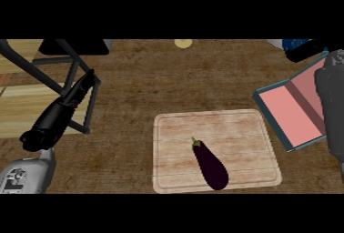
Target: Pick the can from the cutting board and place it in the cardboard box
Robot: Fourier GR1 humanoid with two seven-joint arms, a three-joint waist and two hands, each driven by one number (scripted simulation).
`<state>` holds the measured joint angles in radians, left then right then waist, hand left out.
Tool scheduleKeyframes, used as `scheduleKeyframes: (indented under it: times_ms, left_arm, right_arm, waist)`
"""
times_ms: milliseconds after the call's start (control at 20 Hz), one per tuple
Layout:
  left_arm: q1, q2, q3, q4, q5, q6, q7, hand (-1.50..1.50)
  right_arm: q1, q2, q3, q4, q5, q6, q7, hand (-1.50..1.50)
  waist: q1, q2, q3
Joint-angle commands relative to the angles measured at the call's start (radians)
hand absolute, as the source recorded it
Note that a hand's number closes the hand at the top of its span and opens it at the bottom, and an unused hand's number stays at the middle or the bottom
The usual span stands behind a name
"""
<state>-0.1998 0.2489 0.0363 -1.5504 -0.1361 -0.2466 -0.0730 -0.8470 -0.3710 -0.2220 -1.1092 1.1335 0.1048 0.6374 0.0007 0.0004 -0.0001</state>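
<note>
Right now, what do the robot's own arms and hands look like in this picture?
The left hand is glossy black, long and slim, tapering to a point at its far end, on a light grey forearm with dark markings on its shell. At the view's right edge the right arm shows as a dark grey, blocky shape; part of its black hand can be made out at the top. No cables or sleeves show.

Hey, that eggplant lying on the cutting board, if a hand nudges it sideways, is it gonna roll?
Probably. The eggplant lies flat on the cutting board, and its rounded, elongated body would likely roll sideways. Being thicker toward one end, it may curve rather than roll straight. Its dark skin looks smooth, so fingers might slip on it.
</note>
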Motion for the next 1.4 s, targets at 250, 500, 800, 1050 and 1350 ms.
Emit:
scheduleKeyframes:
  times_ms: [250, 500, 800, 1050, 1350]
  left_arm:
    - [0.006, 0.015, 0.038, 0.013, 0.021, -0.018, -0.027, 0.00]
    - [-0.021, -0.062, -0.035, -0.020, -0.051, 0.053, 0.041, 0.00]
    - [-0.042, -0.034, -0.009, 0.032, -0.033, 0.011, -0.006, 0.00]
    - [0.010, -0.018, 0.003, -0.009, -0.022, 0.004, -0.011, 0.00]
    - [-0.017, -0.011, 0.008, -0.011, -0.032, 0.010, 0.011, 0.00]
  right_arm:
    - [0.083, -0.151, -0.111, 0.127, -0.172, 0.253, -0.165, 1.50]
    - [0.172, -0.166, -0.128, 0.083, -0.232, 0.401, -0.154, -1.50]
    - [0.161, -0.163, -0.138, 0.096, -0.320, 0.376, -0.355, -1.50]
    - [0.108, -0.065, -0.376, 0.006, -0.506, 0.105, -0.435, -1.50]
    - [0.093, -0.029, -0.637, 0.008, -0.724, -0.023, -0.431, -1.50]
  waist:
    - [0.002, 0.001, 0.000]
    - [-0.010, -0.004, 0.000]
    - [0.000, 0.001, 0.000]
    - [-0.001, -0.007, 0.005]
    - [-0.012, -0.002, 0.003]
